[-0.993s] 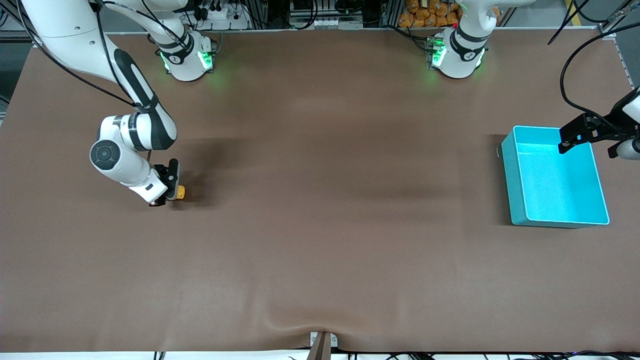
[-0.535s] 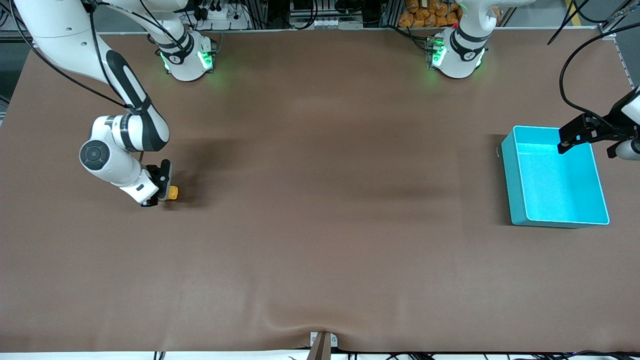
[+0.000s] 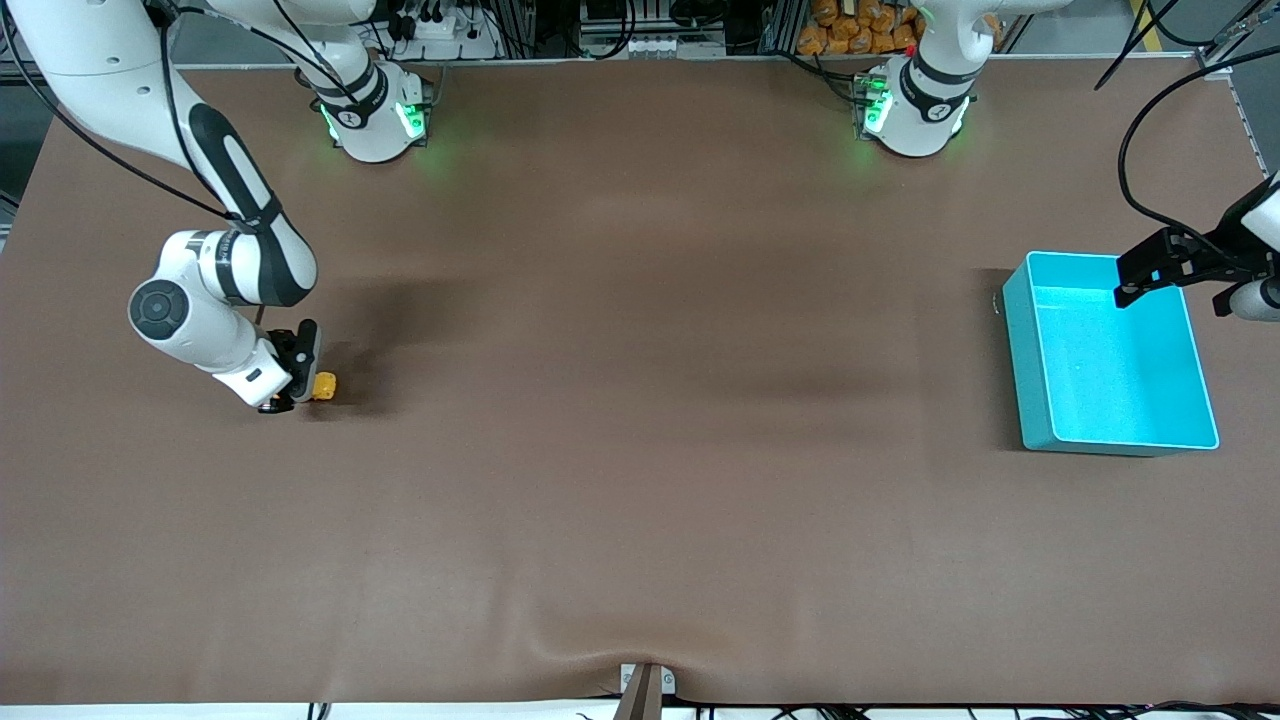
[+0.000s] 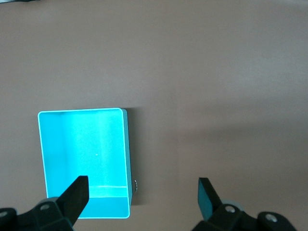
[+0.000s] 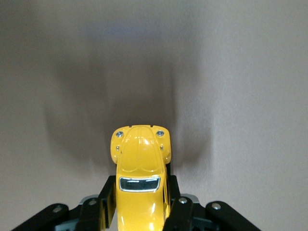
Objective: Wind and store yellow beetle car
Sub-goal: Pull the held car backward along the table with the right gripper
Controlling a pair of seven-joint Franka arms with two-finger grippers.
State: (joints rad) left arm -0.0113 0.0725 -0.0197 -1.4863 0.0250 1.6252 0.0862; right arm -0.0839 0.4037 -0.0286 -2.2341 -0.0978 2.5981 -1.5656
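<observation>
The yellow beetle car (image 3: 324, 385) (image 5: 139, 178) is down on the brown table toward the right arm's end, its rounded nose sticking out from the jaws. My right gripper (image 3: 303, 382) (image 5: 139, 204) is shut on the car, one black finger against each side of its body. The cyan bin (image 3: 1110, 355) (image 4: 84, 161) stands toward the left arm's end of the table with nothing in it. My left gripper (image 3: 1170, 282) (image 4: 143, 195) waits open above the bin's corner nearest the robots' bases, nothing between its fingers.
A brown mat (image 3: 640, 450) covers the whole table. A small, thin, shiny curved piece shows just beside the bin's outer wall. A bracket (image 3: 645, 685) sits at the table edge nearest the front camera.
My right gripper has dragged the yellow car along the table toward the right arm's end, away from the bin. The left arm has not moved.
</observation>
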